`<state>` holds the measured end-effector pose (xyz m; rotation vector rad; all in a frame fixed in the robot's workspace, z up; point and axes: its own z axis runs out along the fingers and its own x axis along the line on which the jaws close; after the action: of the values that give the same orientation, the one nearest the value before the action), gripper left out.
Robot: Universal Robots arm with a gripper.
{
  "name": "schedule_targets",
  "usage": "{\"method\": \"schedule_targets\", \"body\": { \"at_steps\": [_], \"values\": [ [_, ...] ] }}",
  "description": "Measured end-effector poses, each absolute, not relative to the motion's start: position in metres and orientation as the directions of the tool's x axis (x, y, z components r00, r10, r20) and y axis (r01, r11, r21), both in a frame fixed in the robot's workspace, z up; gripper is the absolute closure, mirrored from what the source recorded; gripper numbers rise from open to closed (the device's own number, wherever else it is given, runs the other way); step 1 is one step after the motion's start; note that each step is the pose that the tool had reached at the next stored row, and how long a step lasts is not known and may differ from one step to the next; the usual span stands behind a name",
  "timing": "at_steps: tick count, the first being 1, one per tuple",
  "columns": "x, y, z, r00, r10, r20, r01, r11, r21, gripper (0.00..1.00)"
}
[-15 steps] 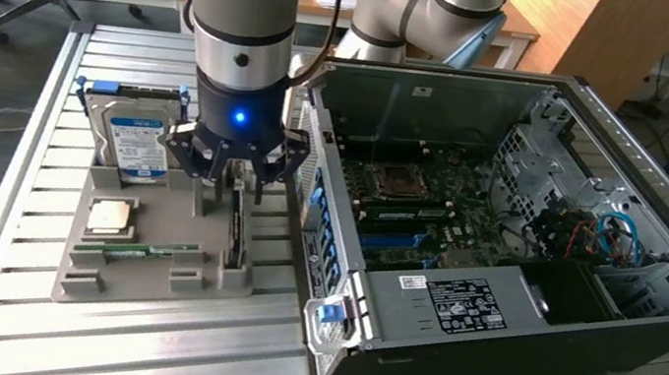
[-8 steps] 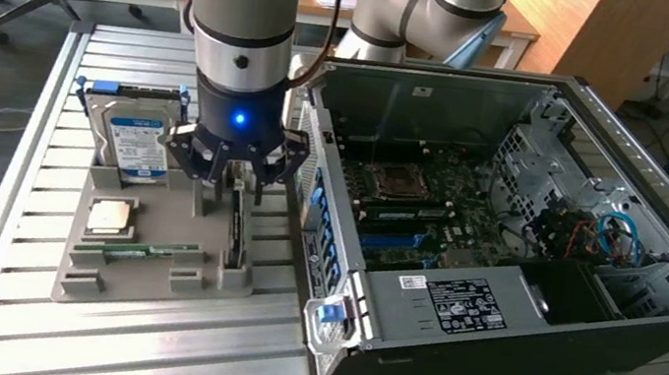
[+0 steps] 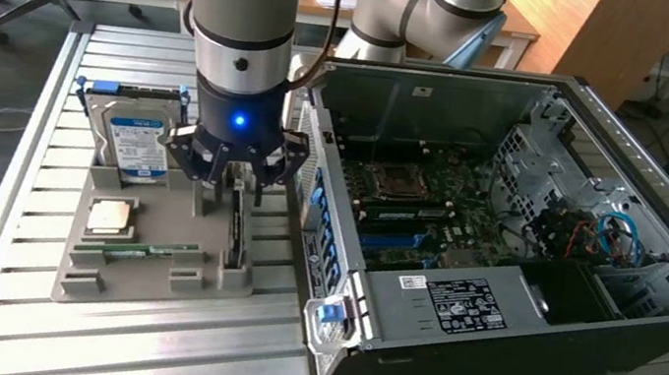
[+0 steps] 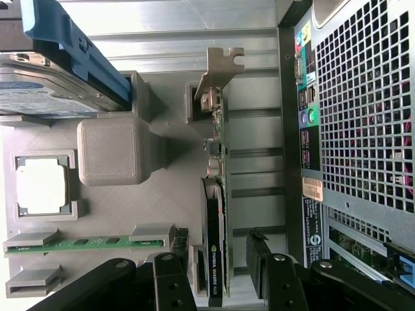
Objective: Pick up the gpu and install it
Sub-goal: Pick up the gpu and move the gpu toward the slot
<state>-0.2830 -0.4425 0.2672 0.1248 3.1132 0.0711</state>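
The gpu stands on edge in a slot of the grey tray, its metal bracket at the far end from the wrist camera. The gripper hangs just above the card's near end with its jaws spread wide, one black finger on each side of the card and a gap showing between each finger and it; nothing is held. Past the card on the tray lie a green memory stick, then a cpu in its square pocket, then a hard drive on edge at the far end. The open case stands just beside the tray, at the exterior view's right, both on a slatted metal table.
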Motion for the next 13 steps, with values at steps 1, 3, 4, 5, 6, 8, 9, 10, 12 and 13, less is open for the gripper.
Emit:
{"method": "schedule_targets", "body": {
  "at_steps": [1,3,4,5,6,8,9,10,12,13],
  "values": [
    [-0.2830,-0.4426,0.2670,-0.996,0.080,-0.023,0.079,0.996,0.047,0.51],
    [-0.2830,-0.4426,0.2665,-0.996,0.081,-0.023,0.079,0.996,0.047,0.51],
    [-0.2830,-0.4426,0.2663,-0.996,0.080,-0.023,0.079,0.996,0.047,0.51],
    [-0.2830,-0.4426,0.2659,-0.996,0.081,-0.023,0.079,0.996,0.047,0.51],
    [-0.2830,-0.4425,0.2657,-0.996,0.081,-0.023,0.079,0.996,0.047,0.51],
    [-0.2830,-0.4426,0.2653,-0.996,0.080,-0.023,0.079,0.996,0.047,0.51],
    [-0.2830,-0.4426,0.2653,-0.996,0.081,-0.023,0.079,0.996,0.046,0.51],
    [-0.2830,-0.4426,0.2652,-0.996,0.081,-0.023,0.079,0.996,0.047,0.51],
    [-0.2830,-0.4426,0.2652,-0.996,0.081,-0.023,0.079,0.996,0.047,0.51],
    [-0.2830,-0.4426,0.2650,-0.996,0.081,-0.023,0.079,0.996,0.047,0.51]
  ]
}}
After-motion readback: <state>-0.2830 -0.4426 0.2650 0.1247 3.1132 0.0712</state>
